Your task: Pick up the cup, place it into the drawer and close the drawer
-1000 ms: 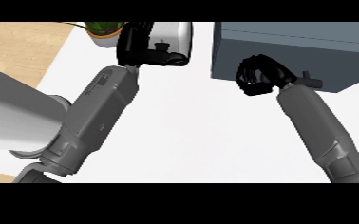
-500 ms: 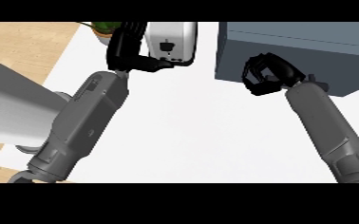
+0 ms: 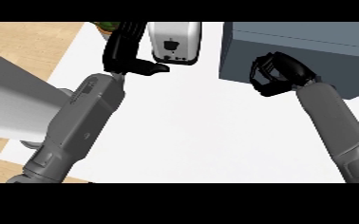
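One grey drawer (image 3: 294, 47) front sits under the curled, empty right hand (image 3: 277, 73); left hand (image 3: 126, 52), fingers straight, has drawn away to the left of the toaster (image 3: 174, 42).

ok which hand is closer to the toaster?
Left. The left hand is right beside the toaster, on its left side, thumb reaching under its front. The right hand is off to the toaster's right, curled against the grey cabinet.

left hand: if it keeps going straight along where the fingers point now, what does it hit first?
Probably nothing on the counter: the left hand has straight fingers aimed at the view's top edge, passing left of the white toaster. The green plant sits just left of that line. Depth is unclear, so it may brush either one.
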Available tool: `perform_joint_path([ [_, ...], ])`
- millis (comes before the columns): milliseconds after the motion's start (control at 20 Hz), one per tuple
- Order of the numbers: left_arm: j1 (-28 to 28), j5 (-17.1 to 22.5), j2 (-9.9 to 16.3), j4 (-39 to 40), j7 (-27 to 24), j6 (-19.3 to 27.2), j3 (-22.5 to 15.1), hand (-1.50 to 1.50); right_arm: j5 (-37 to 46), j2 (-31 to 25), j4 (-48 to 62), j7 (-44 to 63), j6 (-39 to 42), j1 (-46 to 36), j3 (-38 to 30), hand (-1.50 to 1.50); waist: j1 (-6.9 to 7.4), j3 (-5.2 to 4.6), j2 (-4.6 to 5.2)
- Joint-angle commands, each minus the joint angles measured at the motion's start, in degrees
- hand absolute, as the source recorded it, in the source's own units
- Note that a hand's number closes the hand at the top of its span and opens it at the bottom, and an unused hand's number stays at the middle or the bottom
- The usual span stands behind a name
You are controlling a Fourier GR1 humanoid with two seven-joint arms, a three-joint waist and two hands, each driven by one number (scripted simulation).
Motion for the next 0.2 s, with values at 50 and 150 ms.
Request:
perform_joint_path([
  [50,0.4,0.6,0.4,-0.9,0.0,-1.0,0.4,-1.5,0.2,-6.8,1.8,4.0,-6.5,-9.5,-5.4,1.5,1.82,-0.65,1.12],
  [150,1.2,0.2,0.2,-1.4,0.0,-1.4,-0.4,-1.5,-0.4,-7.2,1.2,4.5,-5.5,-9.1,-5.6,1.5,2.61,-0.64,1.01],
])
